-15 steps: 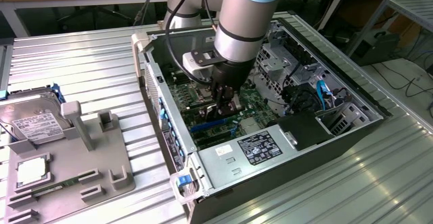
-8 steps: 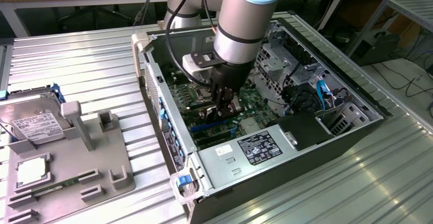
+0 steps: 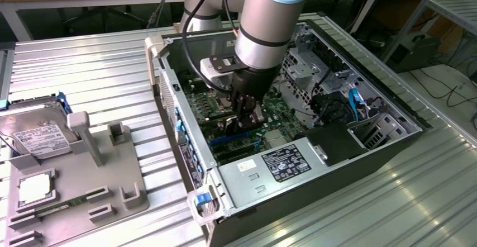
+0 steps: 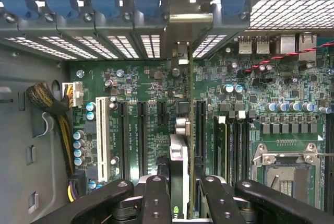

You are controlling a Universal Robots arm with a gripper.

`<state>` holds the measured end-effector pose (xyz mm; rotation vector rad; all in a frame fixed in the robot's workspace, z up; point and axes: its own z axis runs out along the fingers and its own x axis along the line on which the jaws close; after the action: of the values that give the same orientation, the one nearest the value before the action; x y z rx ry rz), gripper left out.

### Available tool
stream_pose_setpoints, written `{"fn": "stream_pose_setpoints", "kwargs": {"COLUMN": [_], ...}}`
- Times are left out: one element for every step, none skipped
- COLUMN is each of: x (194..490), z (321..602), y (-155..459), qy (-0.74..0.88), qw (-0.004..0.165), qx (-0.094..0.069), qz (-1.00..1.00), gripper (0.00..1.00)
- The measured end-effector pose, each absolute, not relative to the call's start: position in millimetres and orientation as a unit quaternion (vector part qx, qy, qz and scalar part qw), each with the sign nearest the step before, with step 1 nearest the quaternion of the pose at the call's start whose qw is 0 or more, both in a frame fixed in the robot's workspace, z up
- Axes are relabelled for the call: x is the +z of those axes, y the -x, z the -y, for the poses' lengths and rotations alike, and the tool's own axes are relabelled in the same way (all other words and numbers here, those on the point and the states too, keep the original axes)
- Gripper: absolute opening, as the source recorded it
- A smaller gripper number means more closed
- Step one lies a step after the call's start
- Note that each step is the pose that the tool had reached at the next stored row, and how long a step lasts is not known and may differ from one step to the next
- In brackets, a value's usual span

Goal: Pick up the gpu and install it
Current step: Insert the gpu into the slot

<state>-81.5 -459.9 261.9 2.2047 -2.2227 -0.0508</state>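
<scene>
End effector down inside the open computer case on the bench, pinching the gpu between its fingers — card upright, edge-on over the motherboard slots — hard drive on a grey holder at the exterior view's left.

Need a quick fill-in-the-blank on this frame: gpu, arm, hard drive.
1. The jaws are shut on the gpu, held edge-on over the green ____.
2. The arm reaches down into the open computer ____.
3. The hard drive sits on the grey fixture at the exterior view's ____.
Missing words: motherboard; case; left.
</scene>
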Motion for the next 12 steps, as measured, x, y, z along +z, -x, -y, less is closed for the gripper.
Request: {"fn": "stream_pose_setpoints", "kwargs": {"x": [261.7,261.4,261.2,260.9,260.8,260.7,260.6,260.4,260.2,260.1,260.1,259.9], "z": [459.5,459.3,459.2,459.2,459.2,459.2,459.2,459.1,459.0,458.9,459.0,458.9], "y": [81.5,81.5,81.4,81.4,81.5,81.5,81.5,81.4,81.6,82.0,82.2,82.2], "qy": [-0.704,-0.704,-0.704,-0.704,-0.704,-0.704,-0.704,-0.704,-0.704,-0.704,-0.704,-0.704], "qw": [0.005,0.005,0.005,0.005,0.005,0.005,0.005,0.005,0.005,0.005,0.005,0.005], "qx": [-0.016,-0.016,-0.016,-0.016,-0.016,-0.016,-0.016,-0.016,-0.016,-0.016,-0.016,-0.016], "qz": [0.710,0.710,0.710,0.710,0.710,0.710,0.710,0.710,0.710,0.710,0.710,0.710], "gripper": [0.27,0.27,0.27,0.27,0.27,0.27,0.27,0.27,0.27,0.27,0.27,0.27]}}
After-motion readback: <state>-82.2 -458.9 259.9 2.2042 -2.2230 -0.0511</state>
